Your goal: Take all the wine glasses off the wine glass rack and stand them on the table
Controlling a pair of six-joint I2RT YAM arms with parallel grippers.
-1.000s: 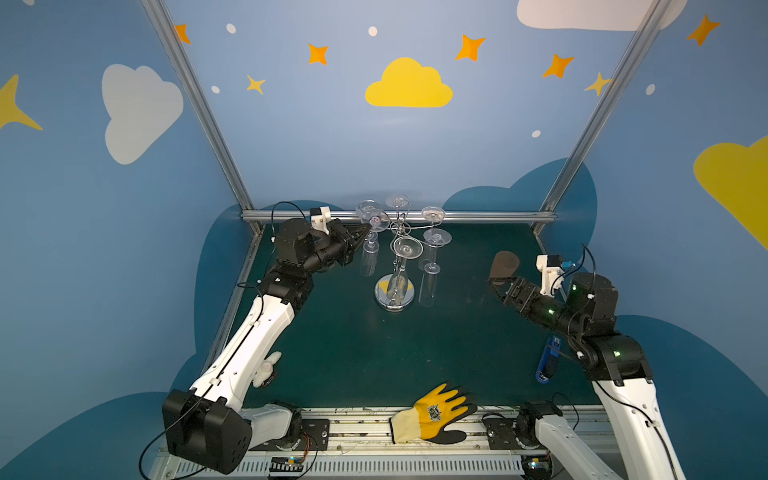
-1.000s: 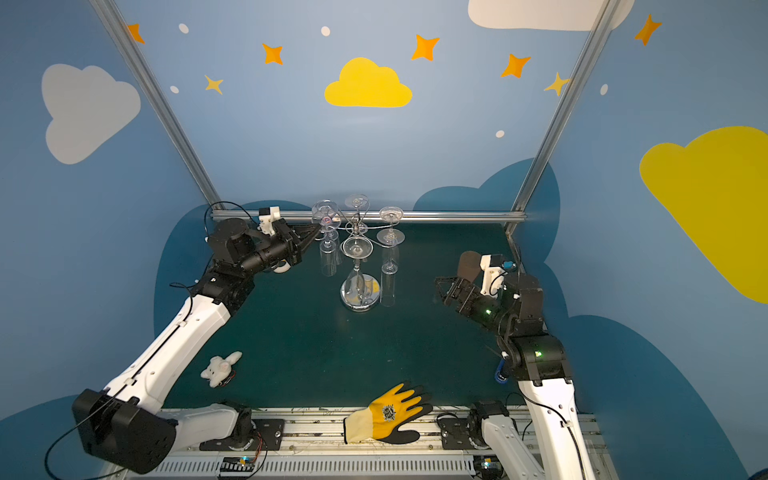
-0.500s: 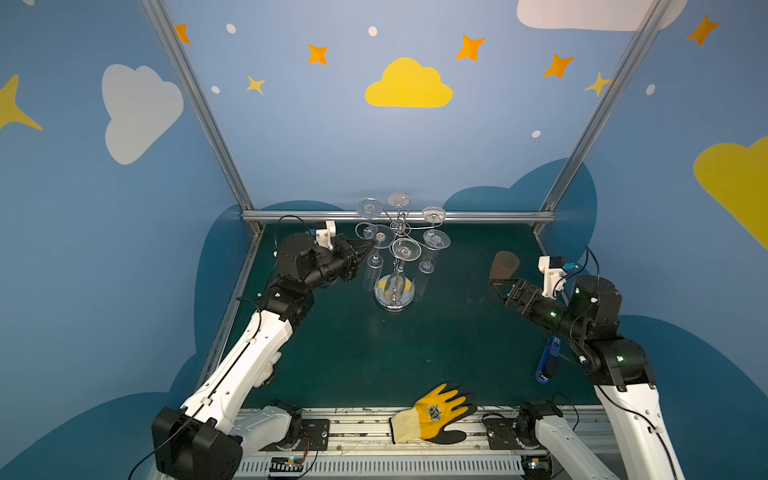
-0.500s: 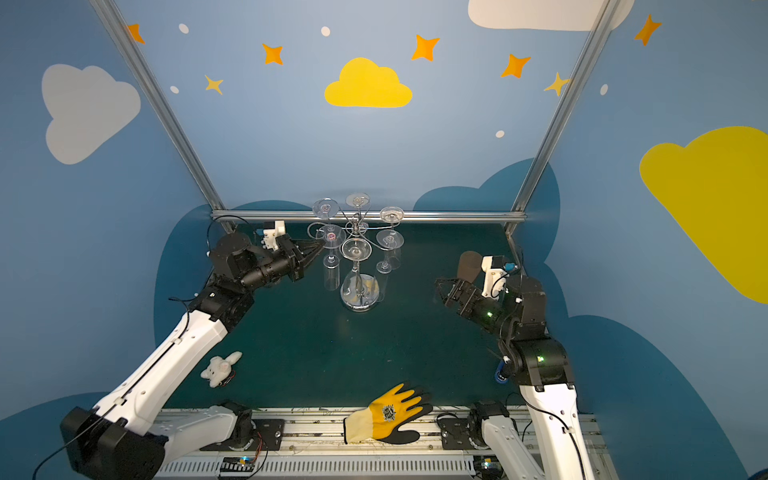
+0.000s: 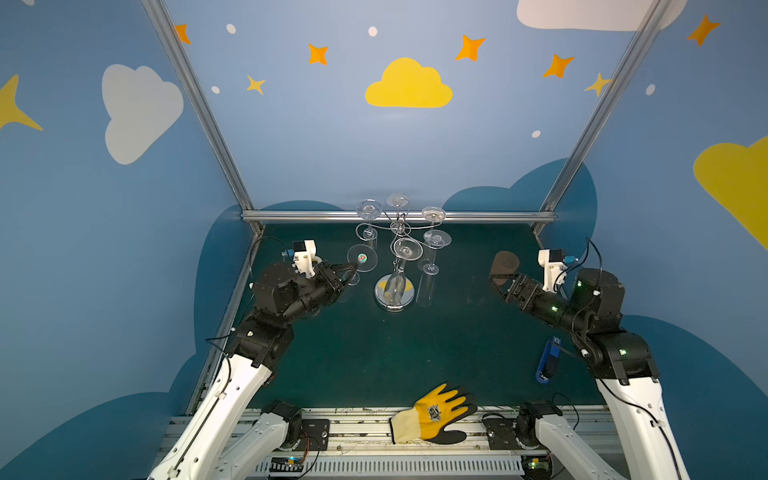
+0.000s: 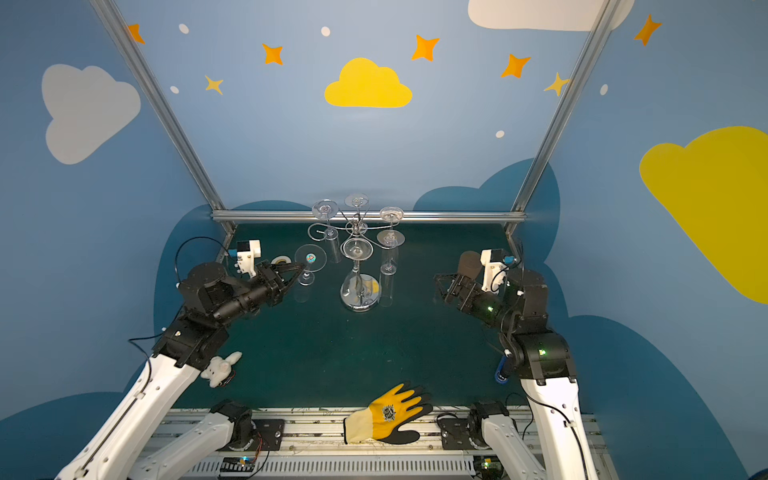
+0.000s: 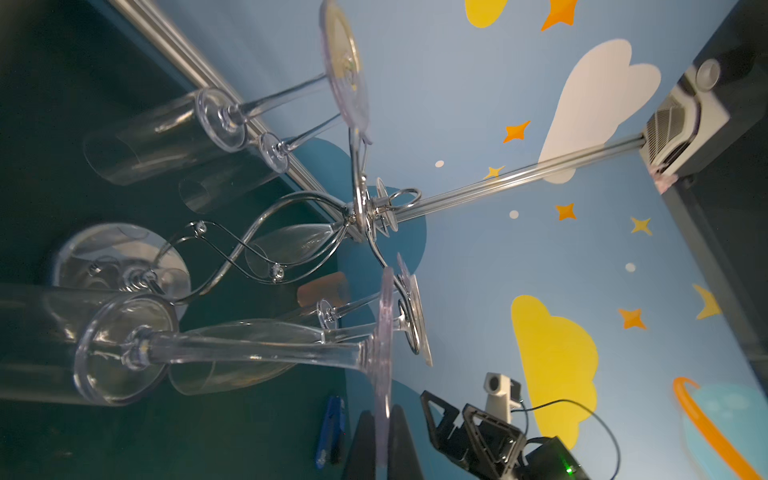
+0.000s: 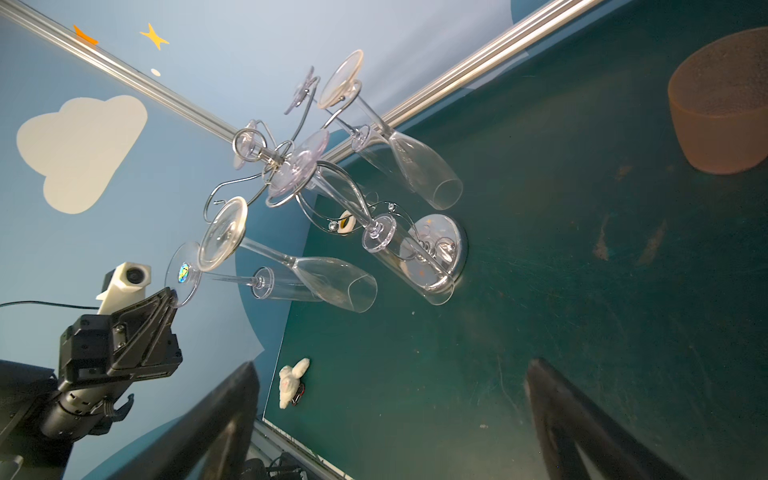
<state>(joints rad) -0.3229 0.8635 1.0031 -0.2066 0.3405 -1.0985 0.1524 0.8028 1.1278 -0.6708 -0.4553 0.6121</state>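
Glasses: six in all.

- One glass (image 6: 310, 258) is off the rack (image 5: 392, 308). It hangs upside down, foot up and bowl down, just left of the rack.
- In both top views it sits apart from the rack's arms.
- There is a small coloured sticker in the middle of its foot.
- I cannot tell whether the bowl's rim clears the table (image 5: 374, 353).

Left gripper (image 5: 351, 268): clamped on the edge of that glass's round foot. In the left wrist view the two fingers pinch the disc edge-on.

Other glasses (image 5: 406, 248): five, all on the rack, each hung bowl-down from a curled arm.

- Three feet sit high at the back and two lower toward the front.
- One curled arm (image 5: 365, 232) on the rack's left side is bare. It is the one nearest the held glass.

Rack: one, upright on its mirrored round base, at the middle back of the table.

Right gripper (image 8: 392, 365): jaws spread wide with nothing between them. It is raised over the right side of the table, well apart from the rack and pointed toward it.

Loose items, one of each:
- brown cup (image 5: 504, 266), just behind the right gripper
- yellow glove (image 5: 436, 413), across the table's front edge
- blue tool (image 5: 548, 365), beside the right arm
- white toy (image 6: 220, 368), beside the left arm
- tape roll (image 6: 282, 260), behind the left gripper
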